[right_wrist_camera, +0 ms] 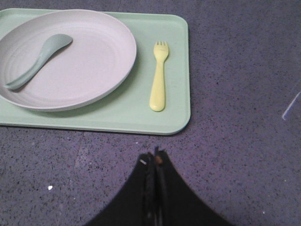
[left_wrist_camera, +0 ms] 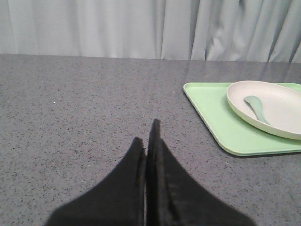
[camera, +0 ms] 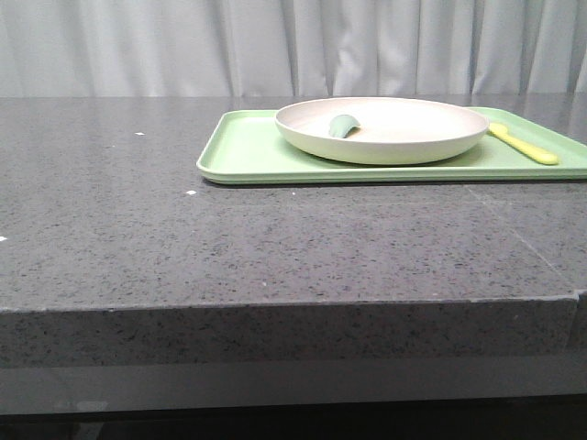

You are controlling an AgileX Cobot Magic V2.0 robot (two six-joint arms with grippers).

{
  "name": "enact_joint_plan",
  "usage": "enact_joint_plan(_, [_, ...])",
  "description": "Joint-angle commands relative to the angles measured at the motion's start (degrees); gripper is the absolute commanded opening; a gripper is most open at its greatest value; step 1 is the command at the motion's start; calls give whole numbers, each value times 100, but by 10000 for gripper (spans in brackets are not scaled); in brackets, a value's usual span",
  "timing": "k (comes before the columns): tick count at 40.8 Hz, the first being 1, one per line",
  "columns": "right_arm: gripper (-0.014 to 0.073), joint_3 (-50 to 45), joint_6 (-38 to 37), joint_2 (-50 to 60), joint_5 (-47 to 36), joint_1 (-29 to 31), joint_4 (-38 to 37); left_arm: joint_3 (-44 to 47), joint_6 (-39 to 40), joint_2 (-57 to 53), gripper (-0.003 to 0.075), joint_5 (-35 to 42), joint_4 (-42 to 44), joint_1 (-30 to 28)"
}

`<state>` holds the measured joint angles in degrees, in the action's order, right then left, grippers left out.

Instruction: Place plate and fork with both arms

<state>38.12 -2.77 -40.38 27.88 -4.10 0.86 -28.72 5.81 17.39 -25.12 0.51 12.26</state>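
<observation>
The cream plate [camera: 394, 137] sits on a light green tray [camera: 243, 151] at the back right of the table. It shows in the left wrist view [left_wrist_camera: 277, 110] and the right wrist view [right_wrist_camera: 89, 70] too. The pale yellow fork [camera: 525, 145] lies on the tray to the right of the plate, also seen in the right wrist view [right_wrist_camera: 159, 82]. My left gripper [left_wrist_camera: 146, 132] is shut and empty, over bare table left of the tray. My right gripper [right_wrist_camera: 154, 157] is shut and empty, just in front of the tray's near edge. Neither gripper shows in the front view.
A green-grey spoon [camera: 343, 126] lies inside the plate, seen also in the wrist views [left_wrist_camera: 256, 106] [right_wrist_camera: 37, 59]. The table is dark speckled stone [camera: 275, 247] with its front edge near the camera. Grey curtains [camera: 275, 46] hang behind.
</observation>
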Motion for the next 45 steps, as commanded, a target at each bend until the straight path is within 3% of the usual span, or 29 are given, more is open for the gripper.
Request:
enact_joint_plan(1, [-65, -440, 76, 700, -859, -11, -49, -157, 18, 53, -18, 480, 0, -14])
enact_joint_plan(9, [-65, -1481, 76, 2237, -1263, -11, -49, -157, 18, 53, -18, 480, 0, -14])
enact_joint_plan(16, [-65, -1724, 76, 2962, -1265, -11, -49, -157, 18, 53, -18, 480, 0, -14])
enact_joint_plan(45, [-65, -1724, 76, 3037, -1258, -11, -49, -157, 18, 53, -18, 480, 0, -14])
